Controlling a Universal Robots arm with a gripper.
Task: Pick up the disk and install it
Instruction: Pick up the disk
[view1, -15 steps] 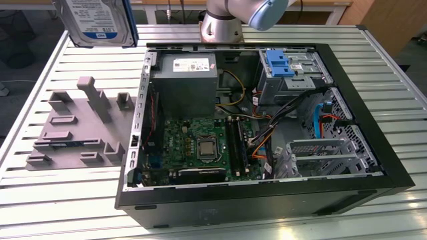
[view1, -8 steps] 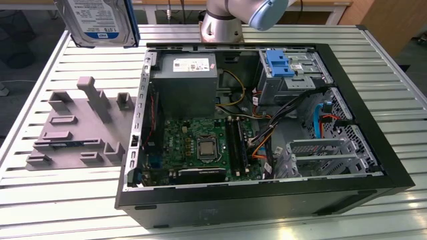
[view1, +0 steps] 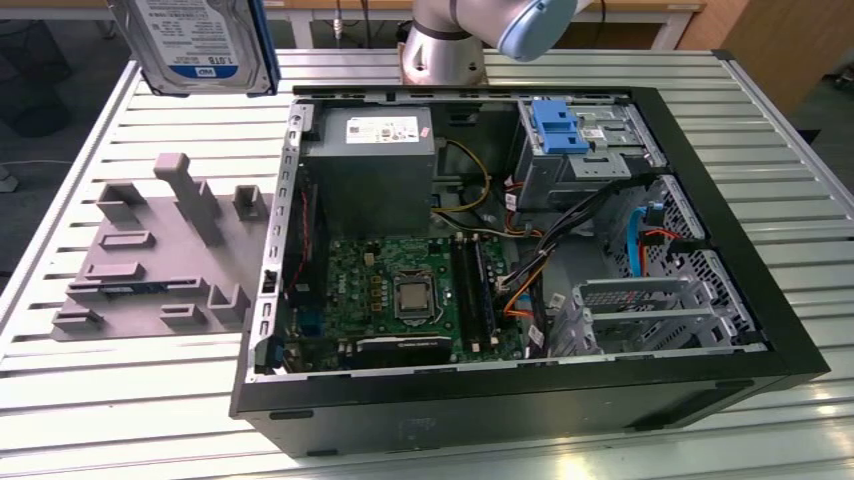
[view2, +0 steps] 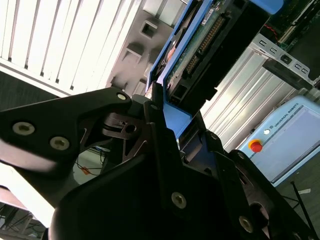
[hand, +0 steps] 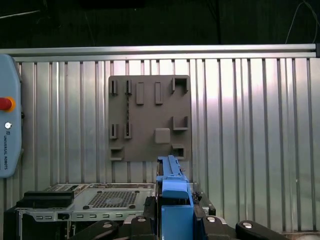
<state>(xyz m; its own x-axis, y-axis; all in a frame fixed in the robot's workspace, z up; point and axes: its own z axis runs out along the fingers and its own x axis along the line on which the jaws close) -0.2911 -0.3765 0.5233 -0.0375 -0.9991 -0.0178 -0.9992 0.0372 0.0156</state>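
The disk (view1: 194, 45), a silver hard drive with a white-and-blue label in a blue carrier, hangs high over the table's far corner at the exterior view's left. In the second wrist view my gripper (view2: 175, 120) is shut on the blue carrier of the disk (view2: 200, 45), one black finger on each side. In the first wrist view the disk (hand: 172, 187) stands edge-on between the fingers of my gripper (hand: 172, 217), above the grey fixture plate (hand: 149, 117).
An open computer case (view1: 747, 330) lies on the slatted table, with a motherboard (view1: 400, 290), a grey power-supply box (view1: 367, 160) and an upright blue bracket (view1: 558, 125) at the drive bays. The grey fixture plate (view1: 154, 250) lies beside it. A pendant with a red button (hand: 6, 104) lies nearby.
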